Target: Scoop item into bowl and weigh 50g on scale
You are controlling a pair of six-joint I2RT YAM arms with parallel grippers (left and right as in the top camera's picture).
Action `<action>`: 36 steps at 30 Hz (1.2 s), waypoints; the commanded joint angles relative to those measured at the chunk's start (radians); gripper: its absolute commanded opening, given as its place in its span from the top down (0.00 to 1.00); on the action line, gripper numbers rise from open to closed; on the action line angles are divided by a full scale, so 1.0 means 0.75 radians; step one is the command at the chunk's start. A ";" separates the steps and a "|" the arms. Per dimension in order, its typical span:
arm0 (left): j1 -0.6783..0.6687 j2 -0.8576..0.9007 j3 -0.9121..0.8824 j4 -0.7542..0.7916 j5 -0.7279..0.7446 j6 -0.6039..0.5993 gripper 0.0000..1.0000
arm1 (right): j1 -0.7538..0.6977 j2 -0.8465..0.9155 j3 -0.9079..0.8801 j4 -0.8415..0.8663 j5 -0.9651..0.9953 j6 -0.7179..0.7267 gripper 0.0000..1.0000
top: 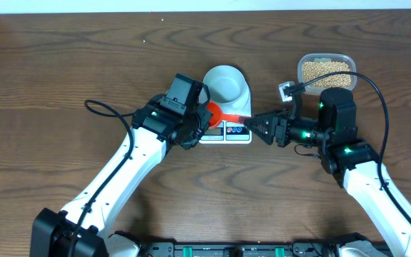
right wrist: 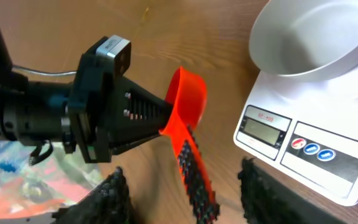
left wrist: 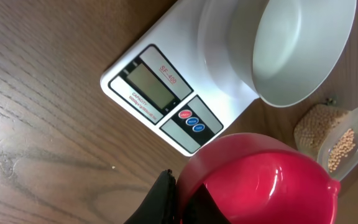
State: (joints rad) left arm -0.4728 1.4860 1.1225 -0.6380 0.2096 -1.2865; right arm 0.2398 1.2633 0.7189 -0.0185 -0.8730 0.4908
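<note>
The white bowl (top: 242,93) stands empty on the white scale (top: 237,134) at mid table. My left gripper (top: 197,118) is shut on the cup end of a red scoop (top: 218,114), held above the front part of the scale. The scoop's handle points right, between the spread fingers of my right gripper (top: 257,127), which is open around it. In the right wrist view the handle (right wrist: 191,162) lies between my fingers (right wrist: 185,196). The beans (top: 326,71) fill a clear container at the back right. The left wrist view shows the scoop (left wrist: 260,180), the scale (left wrist: 154,87) and the bowl (left wrist: 229,56).
The small white block (top: 286,90) left of the bean container is the camera on my right arm. The container (left wrist: 334,140) also shows in the left wrist view, behind the scoop. Bare wood table surrounds the scale.
</note>
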 commanded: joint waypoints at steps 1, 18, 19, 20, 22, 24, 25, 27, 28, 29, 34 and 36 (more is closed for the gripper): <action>-0.030 0.007 0.001 0.000 0.026 -0.014 0.93 | 0.011 0.007 0.027 0.004 0.043 0.016 0.51; -0.099 0.007 0.001 0.027 0.025 -0.039 0.93 | 0.042 0.008 0.027 -0.002 0.049 0.084 0.74; -0.099 0.007 0.001 0.030 0.025 -0.044 0.93 | 0.044 0.009 0.027 -0.006 0.049 0.095 0.74; -0.098 0.007 0.001 0.031 0.025 -0.048 0.93 | 0.045 0.009 0.026 -0.006 0.049 0.109 0.74; -0.099 0.007 0.001 0.038 0.025 -0.048 0.93 | 0.049 0.009 0.026 -0.006 0.049 0.132 0.74; -0.099 0.007 0.001 0.044 0.025 -0.048 0.93 | 0.049 0.009 0.026 -0.006 0.049 0.135 0.74; -0.099 0.007 0.001 0.046 0.024 -0.048 0.93 | 0.049 0.009 0.026 -0.006 0.049 0.140 0.75; -0.098 0.007 0.001 0.046 0.024 -0.048 0.93 | 0.049 0.009 0.026 -0.014 0.049 0.154 0.75; -0.098 0.007 0.001 0.047 0.024 -0.048 0.93 | 0.049 0.009 0.026 -0.020 0.049 0.159 0.75; -0.098 0.007 0.001 0.047 0.024 -0.048 0.93 | 0.049 0.009 0.026 -0.026 0.049 0.159 0.76; -0.099 0.007 0.001 0.046 0.024 -0.047 0.93 | 0.049 0.009 0.026 -0.030 0.049 0.159 0.78; -0.099 0.007 0.001 0.046 0.024 -0.047 0.93 | 0.049 0.009 0.026 -0.030 0.049 0.158 0.80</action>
State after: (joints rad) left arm -0.5453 1.4860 1.1225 -0.6018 0.2310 -1.3128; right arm 0.2703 1.2633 0.7189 -0.0380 -0.8364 0.5995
